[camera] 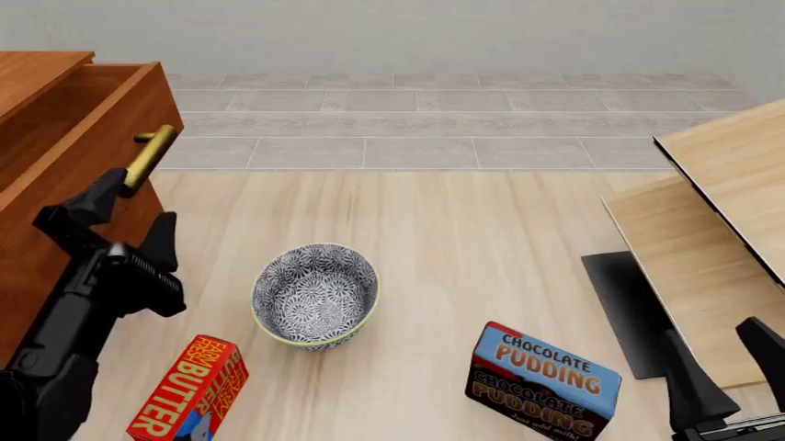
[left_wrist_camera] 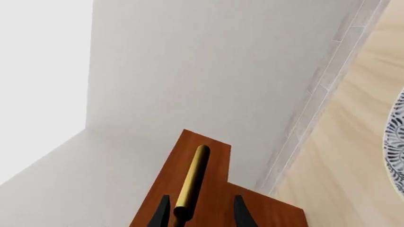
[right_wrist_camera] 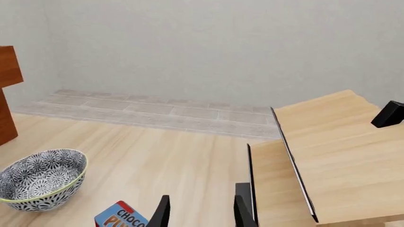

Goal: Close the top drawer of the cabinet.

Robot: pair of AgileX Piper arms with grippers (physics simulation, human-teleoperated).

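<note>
At the front view's upper left, the top drawer [camera: 117, 129] stands pulled out of the cabinet [camera: 37, 78], and the left gripper [camera: 120, 209], fingers apart astride its brass handle [camera: 150, 156], could slide off sideways if pushed off-centre.

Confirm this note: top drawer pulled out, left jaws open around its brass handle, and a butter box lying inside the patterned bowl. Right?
Not quite. The front view shows the butter box on the table beside the patterned bowl, which holds nothing. The top drawer is pulled out, and the left gripper has its jaws open around the brass handle.
</note>
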